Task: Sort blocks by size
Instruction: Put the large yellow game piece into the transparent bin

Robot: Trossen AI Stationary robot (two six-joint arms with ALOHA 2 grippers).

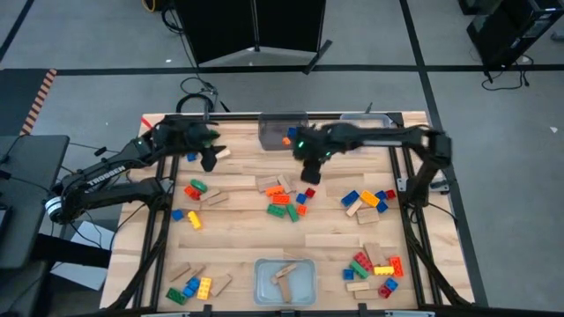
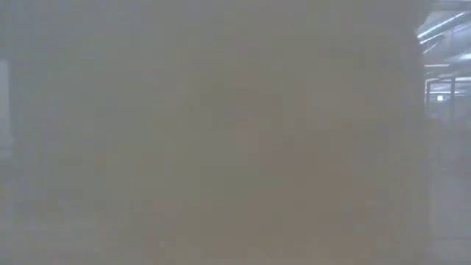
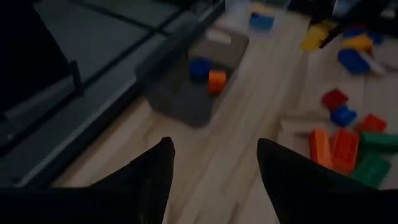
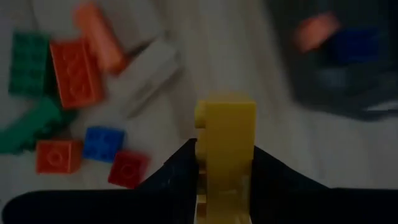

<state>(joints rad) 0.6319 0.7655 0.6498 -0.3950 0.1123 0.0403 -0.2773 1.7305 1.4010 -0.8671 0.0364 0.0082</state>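
Note:
Studded bricks and tan wooden blocks lie in loose groups on the wooden table, in the middle [image 1: 286, 201], at the left [image 1: 196, 189], at the right [image 1: 366, 201] and in both near corners. My right gripper [image 1: 308, 174] is over the table's middle, near the far bin, shut on a yellow brick [image 4: 224, 127]. My left gripper [image 1: 209, 161] is open and empty above bare table at the far left; its wrist view [image 3: 214, 155] shows the gap between the fingers. The low view is blocked by a blur. My right gripper pinches the yellow brick by two opposite sides [image 4: 202, 146] between its two fingers. The fingers come from above, pointing down at the table. The brick sticks out past the fingertips and is lifted clear of the table.
A clear bin [image 1: 273, 132] at the far edge holds an orange and a blue brick [image 3: 208, 74]. A second clear bin [image 1: 284, 280] at the near edge holds wooden blocks. Bare wood lies between the block groups and under my left gripper.

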